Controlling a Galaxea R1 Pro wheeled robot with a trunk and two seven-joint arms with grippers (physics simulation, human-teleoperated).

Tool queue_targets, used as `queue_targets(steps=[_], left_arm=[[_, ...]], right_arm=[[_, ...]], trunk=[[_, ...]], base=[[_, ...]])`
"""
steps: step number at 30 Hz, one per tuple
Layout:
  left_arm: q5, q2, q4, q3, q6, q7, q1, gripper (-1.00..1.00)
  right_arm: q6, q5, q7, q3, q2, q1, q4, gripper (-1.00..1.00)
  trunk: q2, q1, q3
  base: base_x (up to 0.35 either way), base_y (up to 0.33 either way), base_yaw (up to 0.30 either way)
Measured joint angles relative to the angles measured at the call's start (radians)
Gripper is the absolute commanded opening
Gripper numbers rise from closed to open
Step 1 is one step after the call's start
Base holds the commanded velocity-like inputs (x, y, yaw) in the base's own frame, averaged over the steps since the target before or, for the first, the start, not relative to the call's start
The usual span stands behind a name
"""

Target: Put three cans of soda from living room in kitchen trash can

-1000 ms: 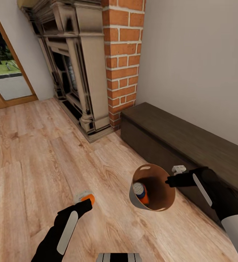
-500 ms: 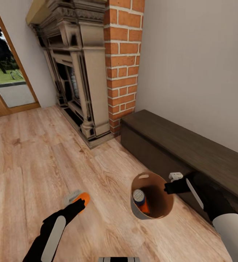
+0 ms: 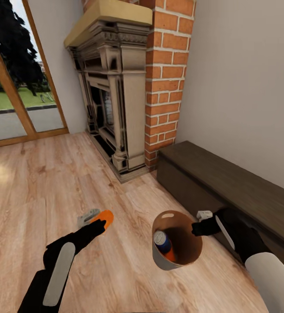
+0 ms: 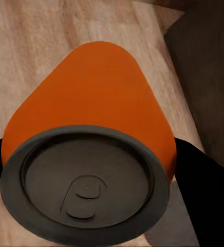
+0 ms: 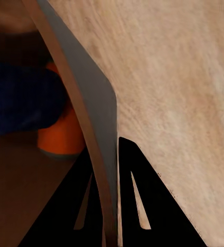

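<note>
While the left tool (image 3: 99, 224) grips an orange can (image 3: 104, 218), the right tool (image 3: 197, 228) pinches the pail (image 3: 189, 254)

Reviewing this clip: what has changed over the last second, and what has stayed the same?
Mostly the view: the fireplace and bench have shifted in the frame, so the camera moved. No grasp changed. The left claw still holds the orange can, now tipped more on its side. The right claw still pinches the rim of the trash can, with the blue can and another orange can inside.
</note>
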Motion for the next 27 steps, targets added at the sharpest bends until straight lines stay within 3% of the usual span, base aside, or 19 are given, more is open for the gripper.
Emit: queue_targets(steps=[2,5,7,9,10,11,12,14,15,16,21,27], left_arm=[[0.048,-0.006,-0.007,-0.008,0.082,0.0,-0.087,-1.0],[0.193,-0.015,-0.011,-0.015,0.215,0.012,-0.214,-1.0],[0.301,-0.023,-0.012,-0.069,0.252,0.042,-0.288,-1.0],[0.397,-0.027,-0.013,-0.131,0.264,0.079,-0.335,-1.0],[0.417,-0.027,-0.013,-0.145,0.267,0.093,-0.346,-1.0],[0.502,-0.028,-0.013,-0.188,0.267,0.13,-0.366,-1.0],[0.543,-0.028,-0.012,-0.217,0.267,0.16,-0.375,-1.0],[0.574,-0.028,-0.009,-0.248,0.27,0.19,-0.388,-1.0],[0.611,-0.028,0.004,-0.28,0.27,0.206,-0.401,-1.0],[0.626,-0.028,0.023,-0.306,0.27,0.213,-0.406,-1.0],[0.68,-0.055,0.128,-0.394,0.269,0.229,-0.414,-1.0],[0.754,-0.062,0.154,-0.42,0.269,0.252,-0.415,-1.0]], right_arm=[[0.004,-0.009,-0.02,0.0,0.012,-0.014,0.037,-1.0],[0.0,0.028,-0.068,-0.001,0.032,-0.022,0.062,-1.0],[-0.002,0.042,-0.085,-0.001,0.041,-0.024,0.068,-1.0],[0.002,0.022,-0.088,-0.001,0.045,-0.024,0.07,-1.0],[0.004,0.007,-0.087,-0.002,0.045,-0.025,0.07,-1.0],[0.007,-0.006,-0.086,-0.002,0.046,-0.025,0.071,-1.0],[0.007,-0.01,-0.086,-0.002,0.047,-0.025,0.071,-1.0],[0.004,0.01,-0.09,-0.002,0.047,-0.025,0.071,-1.0],[0.002,0.024,-0.092,-0.002,0.047,-0.025,0.07,-1.0],[0.0,0.034,-0.092,-0.002,0.047,-0.025,0.07,-1.0],[0.004,0.012,-0.09,-0.002,0.047,-0.025,0.07,-1.0],[0.002,0.025,-0.093,-0.002,0.048,-0.025,0.07,-1.0]], trunk=[[0.0,-0.001,0.008],[0.001,-0.002,0.019],[0.002,-0.003,0.027],[0.002,-0.004,0.035],[0.002,-0.005,0.039],[0.002,-0.004,0.039],[0.002,-0.004,0.039],[0.002,-0.004,0.039],[0.002,-0.004,0.039],[0.002,-0.004,0.039],[0.002,-0.004,0.039],[0.002,-0.004,0.039]], base=[[0.0,0.0,0.297],[0.0,0.0,0.297],[0.0,0.0,0.297],[0.0,0.0,0.27],[0.0,0.0,0.155],[0.0,0.0,0.099],[0.0,0.0,0.063],[0.0,0.0,0.038],[0.0,0.0,0.017],[0.0,0.0,0.011],[0.0,0.0,0.004],[0.0,0.0,0.0]])
